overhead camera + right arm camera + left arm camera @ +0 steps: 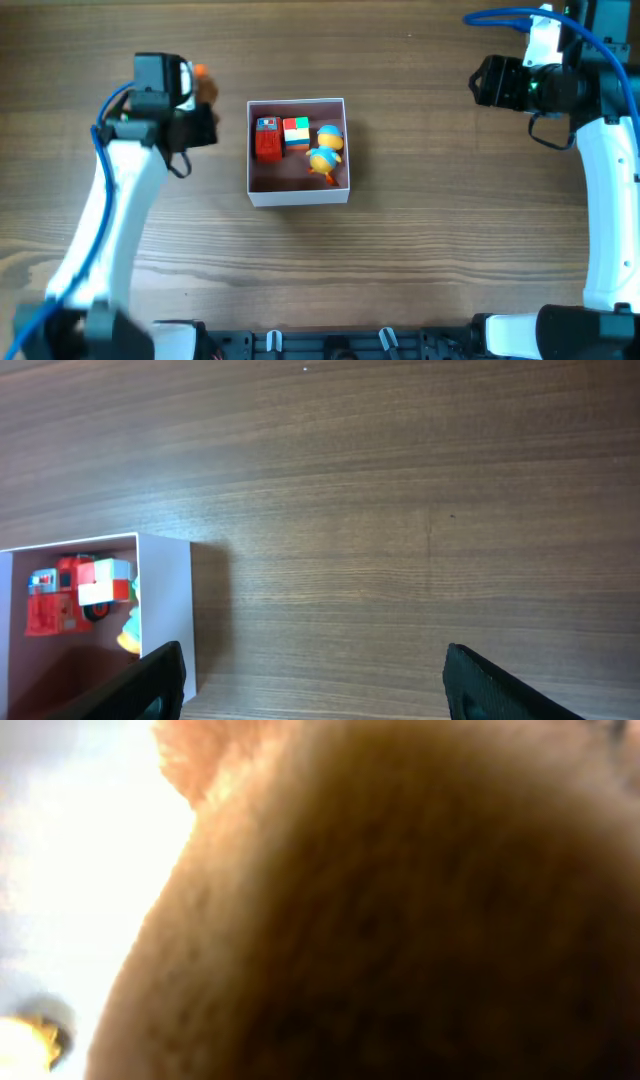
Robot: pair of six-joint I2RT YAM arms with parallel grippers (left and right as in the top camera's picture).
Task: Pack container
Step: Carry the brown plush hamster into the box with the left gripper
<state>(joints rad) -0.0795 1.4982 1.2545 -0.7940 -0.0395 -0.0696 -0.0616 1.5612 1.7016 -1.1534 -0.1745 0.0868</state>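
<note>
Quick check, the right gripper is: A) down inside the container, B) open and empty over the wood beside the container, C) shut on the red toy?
B: in the right wrist view the right gripper is spread wide with only the table between its fingers, the container off to one side.

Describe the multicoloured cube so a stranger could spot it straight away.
Find the white-walled container near the centre of the overhead view. Along its top wall, the cube sits between a mostly red toy and a yellow-and-blue toy. Only it is a square patchwork of several colours.
</note>
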